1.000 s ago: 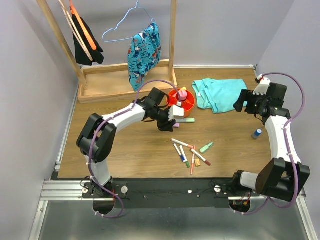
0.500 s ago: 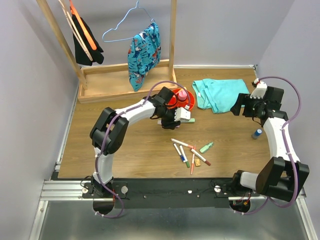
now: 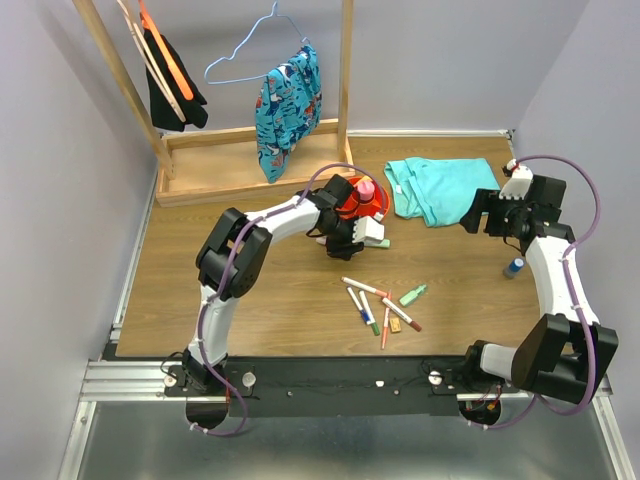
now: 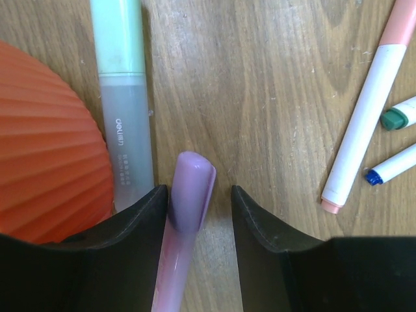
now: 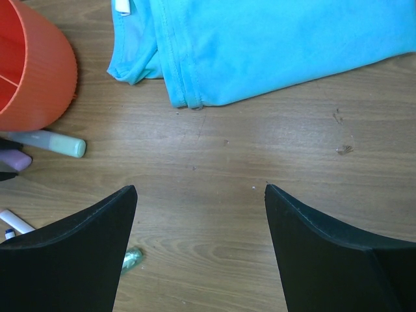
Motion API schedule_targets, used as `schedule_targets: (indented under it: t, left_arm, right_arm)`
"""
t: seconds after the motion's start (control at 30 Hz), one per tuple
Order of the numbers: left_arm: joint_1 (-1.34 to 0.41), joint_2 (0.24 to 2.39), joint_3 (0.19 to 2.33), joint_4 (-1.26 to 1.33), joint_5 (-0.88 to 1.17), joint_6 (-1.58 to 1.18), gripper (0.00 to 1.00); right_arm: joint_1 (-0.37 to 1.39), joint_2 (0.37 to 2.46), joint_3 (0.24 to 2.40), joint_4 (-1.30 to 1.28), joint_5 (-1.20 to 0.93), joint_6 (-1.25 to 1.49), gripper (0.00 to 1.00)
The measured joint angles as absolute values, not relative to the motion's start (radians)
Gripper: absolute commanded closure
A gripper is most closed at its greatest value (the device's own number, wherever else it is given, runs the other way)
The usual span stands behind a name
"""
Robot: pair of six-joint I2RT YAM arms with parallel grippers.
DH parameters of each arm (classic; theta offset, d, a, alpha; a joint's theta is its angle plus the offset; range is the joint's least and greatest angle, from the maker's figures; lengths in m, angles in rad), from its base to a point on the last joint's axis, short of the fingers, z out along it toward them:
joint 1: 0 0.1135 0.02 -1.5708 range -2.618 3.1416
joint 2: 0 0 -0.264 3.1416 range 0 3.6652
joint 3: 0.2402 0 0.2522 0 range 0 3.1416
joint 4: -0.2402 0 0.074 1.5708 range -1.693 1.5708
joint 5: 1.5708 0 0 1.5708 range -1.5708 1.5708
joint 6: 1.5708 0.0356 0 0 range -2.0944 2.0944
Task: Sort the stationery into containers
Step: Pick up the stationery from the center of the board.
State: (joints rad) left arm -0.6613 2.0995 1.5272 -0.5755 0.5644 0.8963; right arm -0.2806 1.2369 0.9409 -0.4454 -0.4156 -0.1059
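Noted a mint-green highlighter (image 4: 123,97) flat on the wooden table (image 4: 273,78), just beside the ribbed orange-red plastic bowl (image 4: 45,149). Straddled a lilac highlighter (image 4: 188,195) with the left hand (image 4: 199,189), half spread: left finger touching it, right finger apart, so not pinched. Farther right, saw thin white pens (image 4: 364,117) with coloured caps lying loose. Held nothing in the right hand (image 5: 200,188), spread wide above the table near a teal cloth (image 5: 273,45).
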Motion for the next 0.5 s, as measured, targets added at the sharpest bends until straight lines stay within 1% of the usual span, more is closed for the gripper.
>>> schedule_targets:
  t: [0.1,0.13,0.23,0.5]
  left_arm:
    - [-0.661,2.104,1.534,-0.588,0.565,0.903,0.54]
    - [-0.661,2.104,1.534,-0.593,0.566,0.906,0.59]
    - [-0.661,2.104,1.534,-0.609,0.572,0.918,0.64]
    - [-0.662,2.058,1.491,-0.655,0.628,0.906,0.67]
  right_arm:
    - [-0.281,1.237,0.941,-0.445,-0.416,-0.105,0.13]
    - [-0.281,1.236,0.94,-0.445,-0.416,-0.105,0.13]
    - [-0.281,1.236,0.939,-0.444,-0.415,-0.105,0.14]
    - [-0.281,1.226,0.939,-0.447,-0.415,-0.105,0.15]
